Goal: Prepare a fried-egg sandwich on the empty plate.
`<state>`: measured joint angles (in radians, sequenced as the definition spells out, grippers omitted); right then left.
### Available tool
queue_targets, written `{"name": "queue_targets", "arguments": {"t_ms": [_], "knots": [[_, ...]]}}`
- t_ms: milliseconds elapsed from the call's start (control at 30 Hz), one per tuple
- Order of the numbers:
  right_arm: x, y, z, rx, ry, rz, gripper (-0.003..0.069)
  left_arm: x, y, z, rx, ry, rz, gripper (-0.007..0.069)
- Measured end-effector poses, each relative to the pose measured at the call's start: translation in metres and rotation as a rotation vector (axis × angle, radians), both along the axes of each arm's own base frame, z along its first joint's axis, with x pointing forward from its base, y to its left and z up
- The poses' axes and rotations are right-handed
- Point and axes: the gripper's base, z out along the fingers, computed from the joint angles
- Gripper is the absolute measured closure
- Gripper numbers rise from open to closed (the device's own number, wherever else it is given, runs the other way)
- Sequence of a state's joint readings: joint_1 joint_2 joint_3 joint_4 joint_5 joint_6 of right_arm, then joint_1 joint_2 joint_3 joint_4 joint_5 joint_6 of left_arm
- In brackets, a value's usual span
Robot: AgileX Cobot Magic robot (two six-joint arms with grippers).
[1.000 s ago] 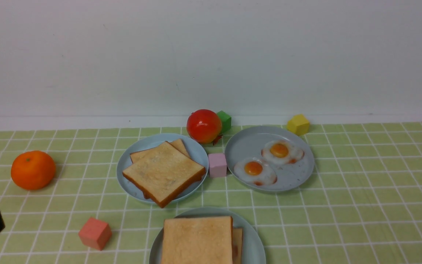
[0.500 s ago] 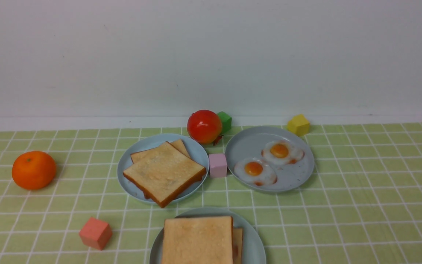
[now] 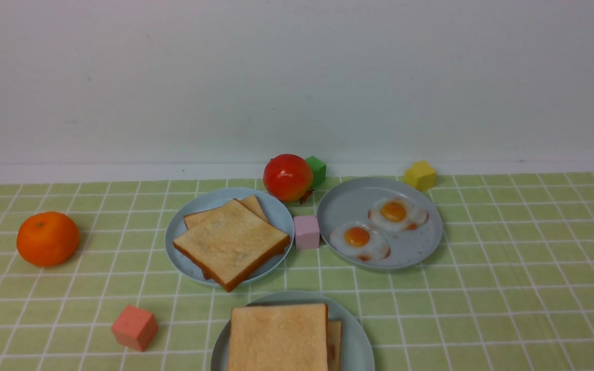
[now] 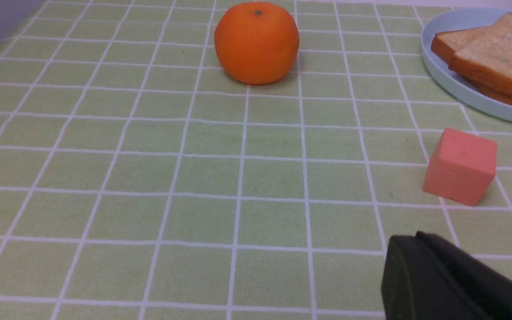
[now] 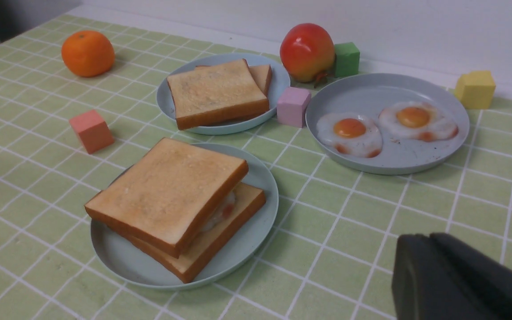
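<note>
Since a second ago the left gripper (image 4: 456, 280) has slid out of the front view, its jaws pressed together on nothing. Only a dark corner of the right gripper (image 5: 465, 280) shows at five o'clock; whether it is spread or closed, I cannot tell. At six o'clock the sandwich (image 3: 282, 337) lies on the pale plate (image 3: 355, 340), egg between its slices, touched by neither gripper.

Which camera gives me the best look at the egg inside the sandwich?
The right wrist view: the egg shows white and red between the two toast slices. The front view cuts the sandwich off at the frame's bottom, with only a red sliver at its side. The left wrist view misses it entirely.
</note>
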<state>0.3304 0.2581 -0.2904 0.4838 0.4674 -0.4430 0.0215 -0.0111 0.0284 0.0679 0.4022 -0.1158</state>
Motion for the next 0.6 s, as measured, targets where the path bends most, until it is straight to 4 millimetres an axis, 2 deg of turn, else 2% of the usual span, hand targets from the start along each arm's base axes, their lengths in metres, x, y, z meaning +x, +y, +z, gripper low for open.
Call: {"name": "queue_targets", "arguments": {"t_ms": [433, 600], "knots": [[-0.0024, -0.0010, 0.0011, 0.004, -0.017, -0.003, 0.0596, 0.0000, 0.0001, 0.0000, 0.002, 0.000, 0.000, 0.0632], [-0.0074, -0.0072, 0.0040, 0.013, -0.068, -0.074, 0.0590, 0.0000, 0.0001, -0.0001, 0.002, 0.001, 0.000, 0.0627]]}}
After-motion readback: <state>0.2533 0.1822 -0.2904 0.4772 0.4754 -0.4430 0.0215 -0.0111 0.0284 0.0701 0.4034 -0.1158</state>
